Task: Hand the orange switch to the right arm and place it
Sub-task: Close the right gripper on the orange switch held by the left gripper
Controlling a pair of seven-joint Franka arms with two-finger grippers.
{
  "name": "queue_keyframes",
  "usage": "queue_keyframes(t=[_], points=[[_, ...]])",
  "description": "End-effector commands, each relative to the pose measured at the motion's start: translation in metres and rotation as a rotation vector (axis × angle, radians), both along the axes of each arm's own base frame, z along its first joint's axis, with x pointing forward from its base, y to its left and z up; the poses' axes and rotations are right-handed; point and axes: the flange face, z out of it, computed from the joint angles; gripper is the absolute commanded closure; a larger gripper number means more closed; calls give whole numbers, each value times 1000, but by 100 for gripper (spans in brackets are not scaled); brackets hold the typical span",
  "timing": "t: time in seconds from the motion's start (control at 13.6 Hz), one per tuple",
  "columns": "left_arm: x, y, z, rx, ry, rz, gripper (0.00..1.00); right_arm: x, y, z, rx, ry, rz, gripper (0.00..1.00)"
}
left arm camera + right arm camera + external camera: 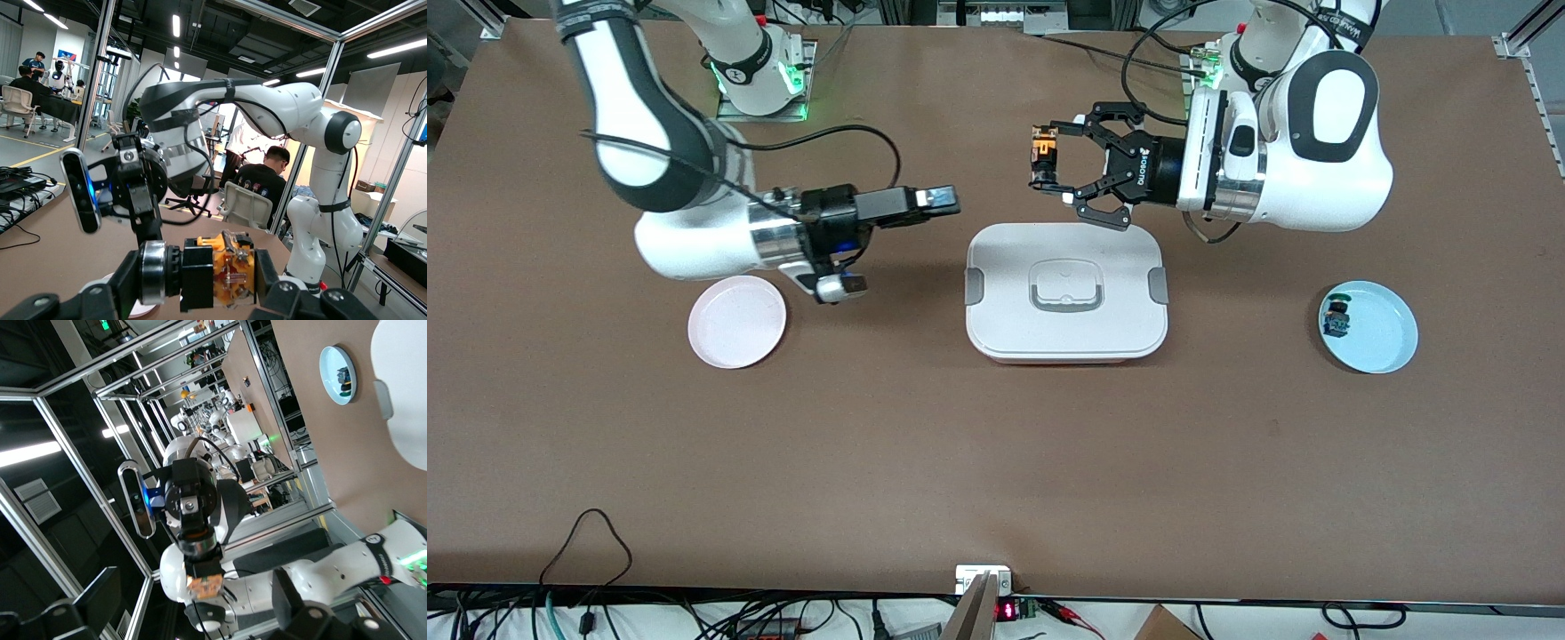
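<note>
The orange switch (1044,158) hangs in the air over the middle of the table, close to the white box. Its black body and orange end show in the left wrist view (223,270). My left gripper (1047,162), the black linkage claw, is shut on the orange switch, one finger on each end (203,280). My right gripper (950,199) is level with it and points at the switch from a short gap away, fingers open and empty. In the right wrist view the switch (205,585) is straight ahead between those wide-apart fingers (297,603).
A white lidded box (996,329) sits mid-table below both grippers. A pink plate (737,321) lies toward the right arm's end. A blue plate (1383,342) toward the left arm's end holds a small black switch with a green-blue cap (1336,317).
</note>
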Motion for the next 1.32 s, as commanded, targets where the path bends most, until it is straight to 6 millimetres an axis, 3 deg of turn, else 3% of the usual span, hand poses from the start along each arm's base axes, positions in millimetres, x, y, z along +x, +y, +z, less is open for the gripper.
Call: queue_keyframes(t=[0.0,0.37,1.25], points=[[-2,-1,2,-29,-3,19,100,-18,32,6,19,68,-41,0],[-2,0,3,-30,-6,20,100,-34,54,18,10,99,-45,0],[0,1,4,-45,-28,28,100,-54,72,28,-28,65,-86,0]])
